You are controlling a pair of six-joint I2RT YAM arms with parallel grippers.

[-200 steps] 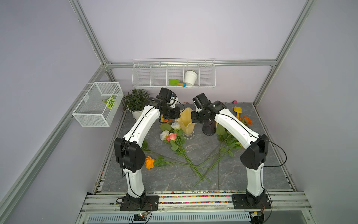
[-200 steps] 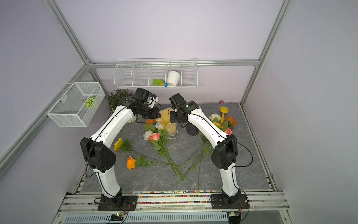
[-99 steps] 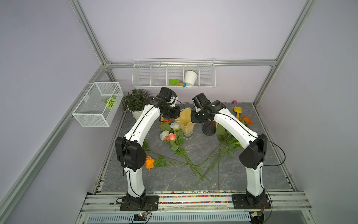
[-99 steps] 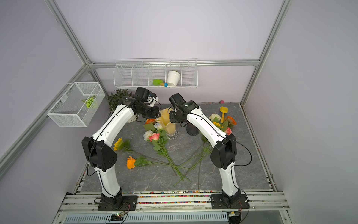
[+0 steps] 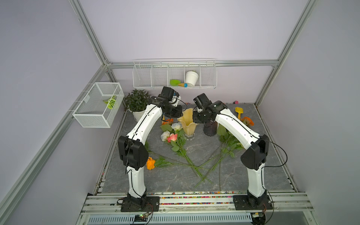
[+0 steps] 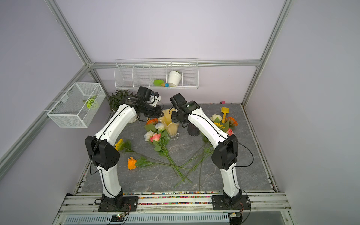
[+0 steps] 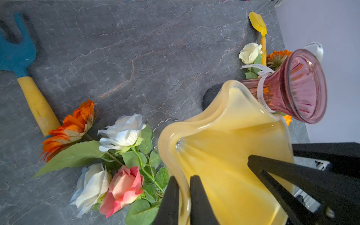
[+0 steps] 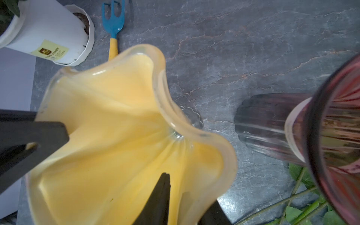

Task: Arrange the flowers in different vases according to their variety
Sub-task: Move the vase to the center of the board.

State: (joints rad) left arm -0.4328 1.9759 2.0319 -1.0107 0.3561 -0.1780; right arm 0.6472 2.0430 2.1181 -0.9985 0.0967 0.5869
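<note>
While the yellow vase (image 5: 188,124) stands upright toward the back middle of the grey surface (image 5: 243,181), exactly where it was a second earlier, both arms hold the same arched poses over it. The left gripper (image 7: 184,178) is clamped on the vase's wavy rim, one finger inside and one outside; the right gripper (image 8: 190,189) straddles the opposite rim with its jaws parted. The purple ribbed vase (image 5: 210,128) stands just beside it, and roses (image 5: 172,136) lie loose on the surface near its foot.
</note>
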